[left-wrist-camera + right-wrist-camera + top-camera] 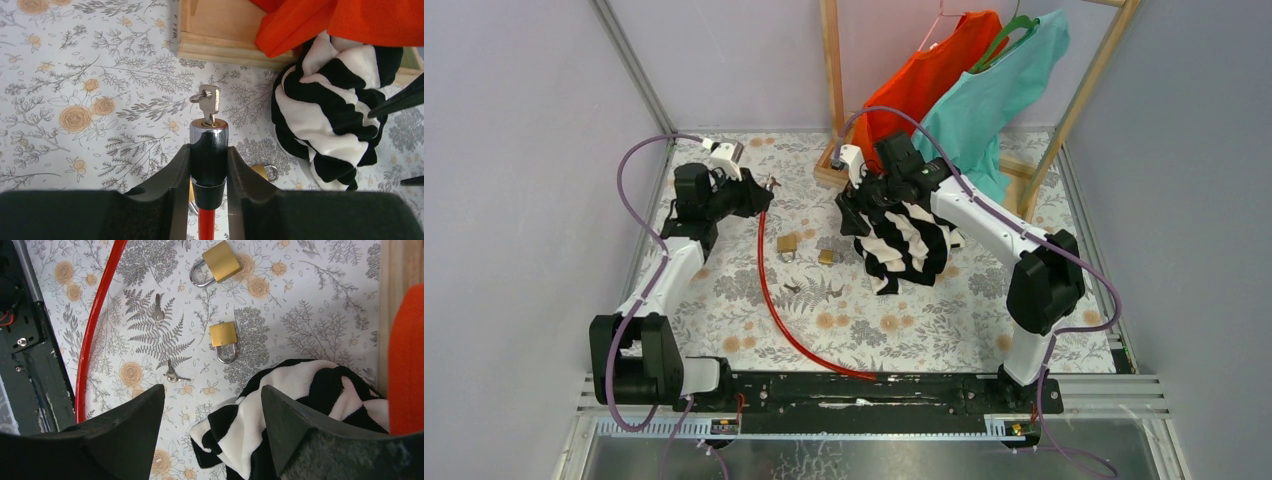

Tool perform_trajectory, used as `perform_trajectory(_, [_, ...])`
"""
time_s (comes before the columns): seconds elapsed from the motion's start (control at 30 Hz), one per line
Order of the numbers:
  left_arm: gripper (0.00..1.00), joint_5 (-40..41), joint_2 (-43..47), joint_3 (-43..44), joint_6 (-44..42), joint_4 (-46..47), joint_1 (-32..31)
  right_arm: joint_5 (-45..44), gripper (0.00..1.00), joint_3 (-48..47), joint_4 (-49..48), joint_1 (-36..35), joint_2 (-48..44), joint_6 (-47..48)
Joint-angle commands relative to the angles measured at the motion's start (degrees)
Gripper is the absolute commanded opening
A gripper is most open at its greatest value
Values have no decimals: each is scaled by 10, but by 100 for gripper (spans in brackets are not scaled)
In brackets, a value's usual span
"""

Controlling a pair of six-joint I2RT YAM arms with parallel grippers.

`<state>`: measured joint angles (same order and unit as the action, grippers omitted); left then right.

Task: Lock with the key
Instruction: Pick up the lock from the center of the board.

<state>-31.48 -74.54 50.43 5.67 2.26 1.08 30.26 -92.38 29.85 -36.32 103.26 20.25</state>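
The left gripper (209, 152) is pinching the chrome barrel (209, 131) at the end of the red cable (769, 290), low in the middle of the left wrist view. The key (208, 100) stands in the barrel's keyhole just above, its head free and pointing toward the top of the frame. In the top view this sits upper left of centre.

The right gripper (212, 390) is spread and holds nothing. It hangs over the striped cloth (300, 390) at the lower right of its own view. On the counter (310, 300) above it lie two brass padlocks (223, 337) and two loose keys (158, 310), apart from each other.

By my reading the key is seated and carrying the barrel is the step in hand. The next move calls for the left arm to carry the barrel onward, while the right gripper stays over the striped cloth. The key's head is small, so a skewed approach would likely slip off it.
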Motion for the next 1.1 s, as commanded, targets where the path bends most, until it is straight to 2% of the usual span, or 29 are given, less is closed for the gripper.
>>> perform_trajectory(0.0, [0, 38, 11, 28, 60, 30, 9, 20, 77, -34, 25, 4, 13, -11])
perform_trajectory(0.27, [0, 22, 26, 47, 138, 30, 124, 18, 77, -23, 19, 7, 2, -12])
perform_trajectory(0.4, [0, 6, 40, 35, 164, 31, 153, 23, 77, -10, 16, 8, 0, -13])
perform_trajectory(0.83, [0, -65, 57, -20, 151, -75, 125, 23, 77, 4, 15, 10, 2, -15])
perform_trajectory(0.93, [0, -95, 58, -52, 177, -66, 113, 24, 77, 4, 19, 12, 1, -13])
perform_trajectory(1.07, [0, -141, 52, -84, 202, -5, 79, 44, 77, 17, 18, 13, -7, -11])
